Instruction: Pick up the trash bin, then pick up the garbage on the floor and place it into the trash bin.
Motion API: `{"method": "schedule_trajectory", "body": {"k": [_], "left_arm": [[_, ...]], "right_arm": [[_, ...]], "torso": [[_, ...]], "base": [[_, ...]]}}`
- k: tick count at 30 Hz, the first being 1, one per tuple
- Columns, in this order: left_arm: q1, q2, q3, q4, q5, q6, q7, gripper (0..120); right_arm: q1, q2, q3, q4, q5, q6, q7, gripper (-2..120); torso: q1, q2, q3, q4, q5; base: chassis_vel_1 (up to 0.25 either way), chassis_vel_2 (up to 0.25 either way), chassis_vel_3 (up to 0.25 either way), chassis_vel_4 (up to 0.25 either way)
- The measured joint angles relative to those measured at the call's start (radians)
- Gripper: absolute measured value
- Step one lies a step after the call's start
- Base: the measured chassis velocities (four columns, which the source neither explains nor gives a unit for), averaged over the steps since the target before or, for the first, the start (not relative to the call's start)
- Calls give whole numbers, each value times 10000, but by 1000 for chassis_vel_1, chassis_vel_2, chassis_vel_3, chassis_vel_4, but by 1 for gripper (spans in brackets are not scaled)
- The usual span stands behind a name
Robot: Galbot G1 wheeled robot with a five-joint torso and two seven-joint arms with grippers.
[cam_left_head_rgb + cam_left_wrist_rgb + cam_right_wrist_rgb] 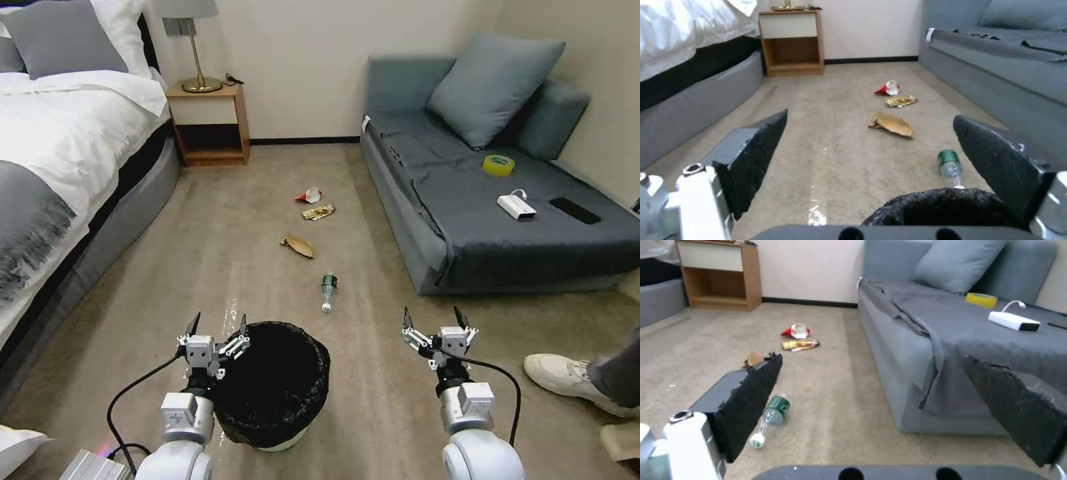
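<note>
— What do we lose on the trash bin?
— Its white base is nearly all under the black bag; in the left wrist view we get just a wedge of rim, cut by the frame's foot.
— And the litter?
— The right gripper's left finger covers most of the brown peel and part of the bottle. The wrappers' print is too small for us to read.
— The bed?
— Cut off at the left edge.
</note>
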Motion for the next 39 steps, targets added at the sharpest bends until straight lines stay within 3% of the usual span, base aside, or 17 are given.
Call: {"method": "schedule_trajectory", "body": {"k": [39], "left_arm": [[-466,-71,-66,473,302,178,137,100]], "right_arm": [[109,411,690,-414,83,48,-1054,100]], "torso": [[0,0,0,1,0]], "base": [[0,0,0,0]]}}
